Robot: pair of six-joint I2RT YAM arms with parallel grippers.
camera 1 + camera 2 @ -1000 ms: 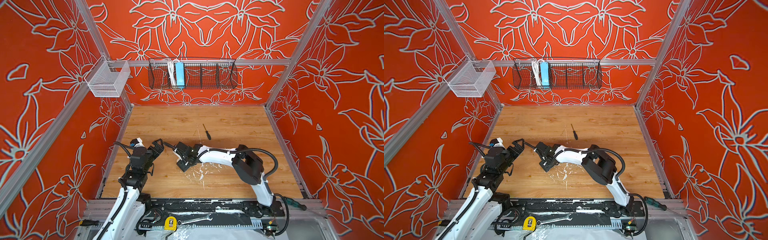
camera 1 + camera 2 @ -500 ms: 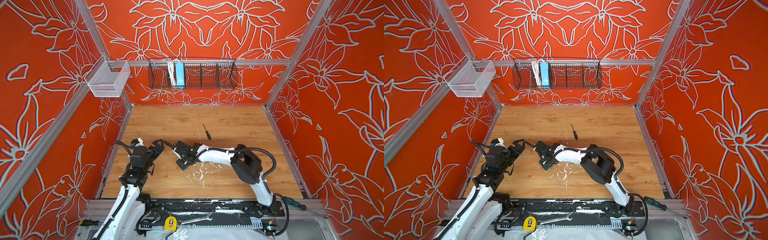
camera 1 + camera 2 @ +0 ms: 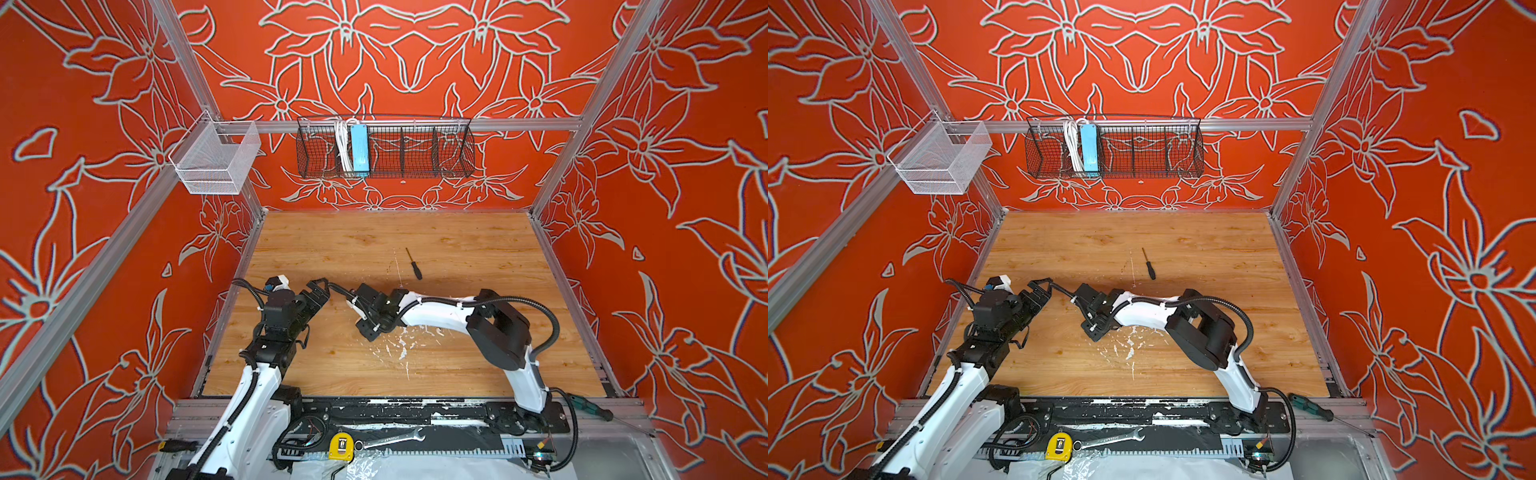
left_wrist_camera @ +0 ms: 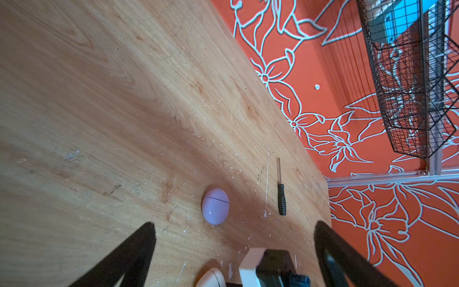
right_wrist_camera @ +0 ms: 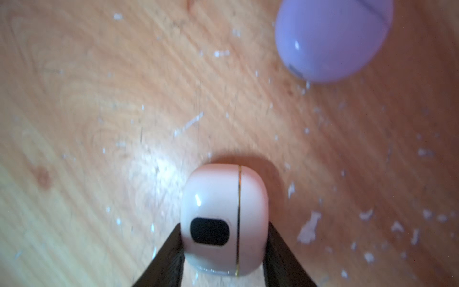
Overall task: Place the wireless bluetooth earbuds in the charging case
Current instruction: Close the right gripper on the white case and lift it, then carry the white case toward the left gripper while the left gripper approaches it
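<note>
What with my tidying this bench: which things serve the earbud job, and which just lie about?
Job: cream case, closed; lavender case, closed. No earbuds show.
Lying about: black screwdriver; tape measure, wrench, green screwdriver at the front; wire basket.

The wooden tabletop point(image 3: 457, 232) bears a closed lavender charging case point(image 4: 215, 206), a cream-white charging case point(image 5: 224, 218) near it, a black screwdriver point(image 3: 414, 264) and scattered white flecks point(image 3: 399, 349).
</note>
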